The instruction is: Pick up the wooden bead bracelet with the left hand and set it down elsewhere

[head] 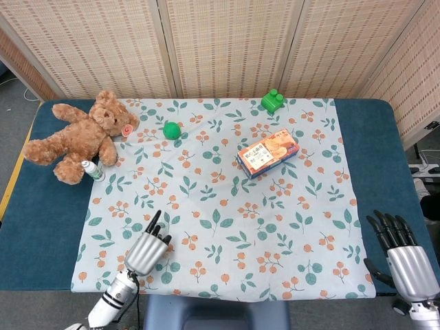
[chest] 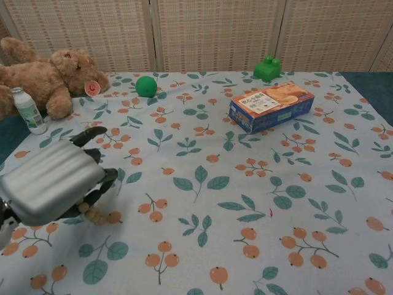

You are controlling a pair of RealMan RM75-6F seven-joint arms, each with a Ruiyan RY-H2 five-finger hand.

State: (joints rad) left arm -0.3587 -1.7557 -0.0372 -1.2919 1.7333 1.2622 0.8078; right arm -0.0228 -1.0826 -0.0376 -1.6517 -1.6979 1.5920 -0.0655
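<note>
My left hand [chest: 54, 186] hangs above the near left part of the floral cloth [chest: 245, 184] and grips the wooden bead bracelet [chest: 94, 214]. Only a few tan beads show below its curled fingers in the chest view. In the head view the left hand [head: 146, 251] covers the bracelet entirely. My right hand [head: 405, 265] stays at the near right corner, over the blue table edge, with fingers apart and nothing in it.
A teddy bear [head: 79, 134] and a small bottle [head: 92, 170] lie at the far left. A green ball [head: 171, 130], a green toy block [head: 272, 100] and a biscuit box [head: 267, 152] sit further back on the cloth.
</note>
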